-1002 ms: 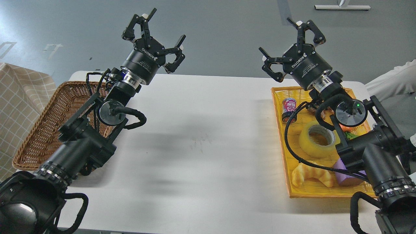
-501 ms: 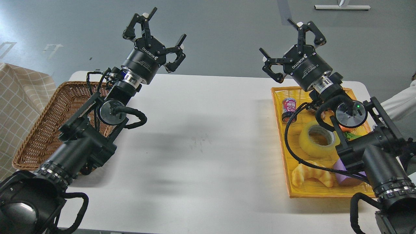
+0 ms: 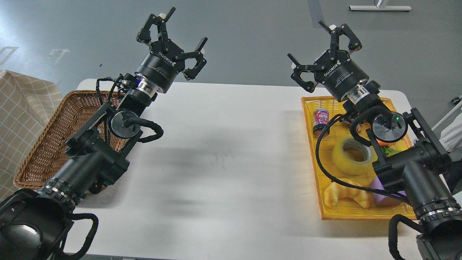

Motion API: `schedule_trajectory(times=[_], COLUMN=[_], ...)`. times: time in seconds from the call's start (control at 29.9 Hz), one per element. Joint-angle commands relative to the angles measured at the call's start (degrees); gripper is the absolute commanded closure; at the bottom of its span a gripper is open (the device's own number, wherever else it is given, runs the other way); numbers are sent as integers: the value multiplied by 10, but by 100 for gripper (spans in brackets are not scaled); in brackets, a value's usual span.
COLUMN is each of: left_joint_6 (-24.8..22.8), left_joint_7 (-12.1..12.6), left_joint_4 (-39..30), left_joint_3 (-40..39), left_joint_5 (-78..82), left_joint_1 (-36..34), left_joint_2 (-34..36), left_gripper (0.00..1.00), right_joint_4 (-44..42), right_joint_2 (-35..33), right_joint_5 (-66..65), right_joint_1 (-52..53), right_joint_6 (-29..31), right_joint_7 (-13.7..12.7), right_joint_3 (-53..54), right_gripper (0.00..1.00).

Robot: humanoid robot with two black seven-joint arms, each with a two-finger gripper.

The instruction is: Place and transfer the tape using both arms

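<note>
The tape (image 3: 353, 154), a translucent yellow roll with a grey-white core, lies flat in the yellow tray (image 3: 361, 213) at the right, partly behind my right arm. My right gripper (image 3: 322, 48) is open and empty, raised above the tray's far end, well above and beyond the tape. My left gripper (image 3: 172, 39) is open and empty, raised beyond the table's far edge at the left, near the wicker basket (image 3: 47, 144).
In the tray also lie a golden croissant (image 3: 345, 194), a small can (image 3: 320, 121), a purple object (image 3: 382, 193) and an orange item partly hidden by the right arm. A checked cloth (image 3: 20, 108) hangs at far left. The white table (image 3: 223, 155) spans the middle.
Both arms have barely moved. A person's white sleeve at the right edge has drawn back but is still in view.
</note>
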Motion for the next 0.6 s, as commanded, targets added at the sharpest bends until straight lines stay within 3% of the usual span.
schedule_trajectory(times=[0.0,0.57], left_joint_6=[0,0], left_joint_7=[-1,-7], left_joint_4=[1,2], left_joint_3=[0,-7], left_joint_5=[0,-3], left_joint_1=[1,6], left_joint_2=[-1,-5], left_gripper=[2,2], right_joint_4=[4,13], right_joint_2=[0,8], right_joint_5=[0,1], right_joint_1=[0,-3], right_joint_6=[0,0], right_joint_7=[0,0], right_joint_3=[0,0], right_gripper=[0,0])
